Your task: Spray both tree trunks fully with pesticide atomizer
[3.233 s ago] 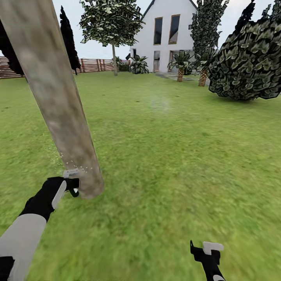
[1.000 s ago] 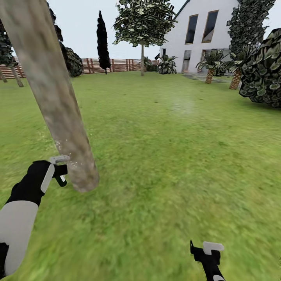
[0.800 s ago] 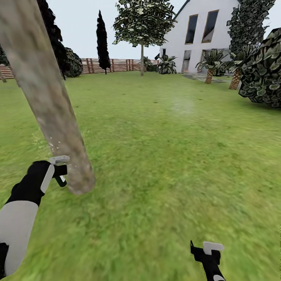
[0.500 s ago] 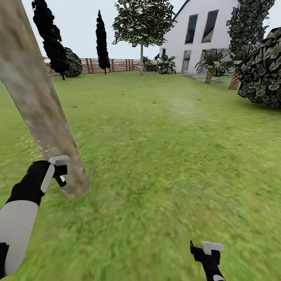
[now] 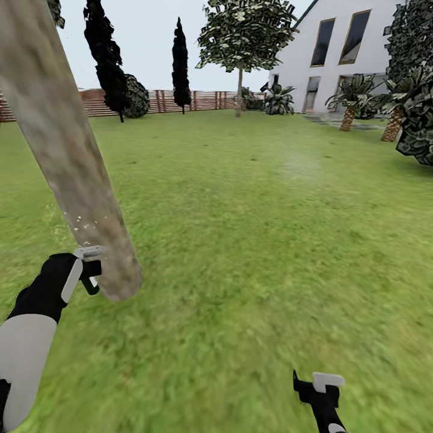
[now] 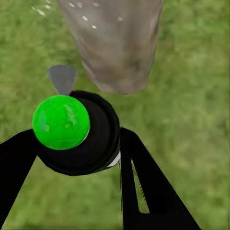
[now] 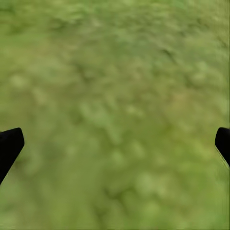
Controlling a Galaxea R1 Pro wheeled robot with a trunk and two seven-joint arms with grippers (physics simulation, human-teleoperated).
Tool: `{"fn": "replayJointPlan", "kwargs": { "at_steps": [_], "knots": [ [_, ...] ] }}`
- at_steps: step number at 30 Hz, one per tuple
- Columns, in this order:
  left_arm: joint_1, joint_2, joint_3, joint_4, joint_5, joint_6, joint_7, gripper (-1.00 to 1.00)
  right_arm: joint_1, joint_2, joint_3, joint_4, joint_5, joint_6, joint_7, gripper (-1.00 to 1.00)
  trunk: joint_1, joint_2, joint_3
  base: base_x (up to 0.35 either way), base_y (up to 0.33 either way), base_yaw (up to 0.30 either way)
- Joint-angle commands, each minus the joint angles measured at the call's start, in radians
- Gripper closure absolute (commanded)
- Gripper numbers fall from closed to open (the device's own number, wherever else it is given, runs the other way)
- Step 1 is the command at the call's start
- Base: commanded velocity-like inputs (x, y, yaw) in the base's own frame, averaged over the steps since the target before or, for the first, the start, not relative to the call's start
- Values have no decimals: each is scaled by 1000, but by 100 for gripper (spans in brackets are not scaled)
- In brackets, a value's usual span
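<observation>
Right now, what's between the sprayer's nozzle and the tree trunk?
Only a short gap over grass: the head view shows white pesticide specks on the tree trunk above the atomizer in the left gripper.

This is the back garden of a home: a wide green lawn (image 5: 252,198) runs up to a white house (image 5: 355,54) with tall windows. A brown slatted wooden fence (image 5: 180,100) closes the far side, with dark cypresses (image 5: 180,54), a leafy tree (image 5: 246,36) and short palms (image 5: 352,99) along the edges. A thick bare tree trunk (image 5: 66,150) rises close by.
</observation>
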Motion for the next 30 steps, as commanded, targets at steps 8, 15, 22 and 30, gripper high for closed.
{"fn": "replayJointPlan", "kwargs": {
  "at_steps": [8,15,22,30],
  "knots": [
    [7,-1,-1,-1,11,2,75,100,-1,0,8,0,-10,-3,-1,-100,0,0,-1,164,-217,24],
    [36,-1,2,6,11,-3,85,100,-1,0,8,1,-10,-3,-1,-100,0,0,-1,1,-273,263],
    [46,-4,3,-7,12,-5,86,100,-1,0,8,1,-10,-3,-1,-100,0,0,-1,47,-274,44],
    [84,0,10,5,10,-34,88,100,-1,0,8,1,-10,-3,-1,-100,0,0,-1,101,-260,9]
  ]
}}
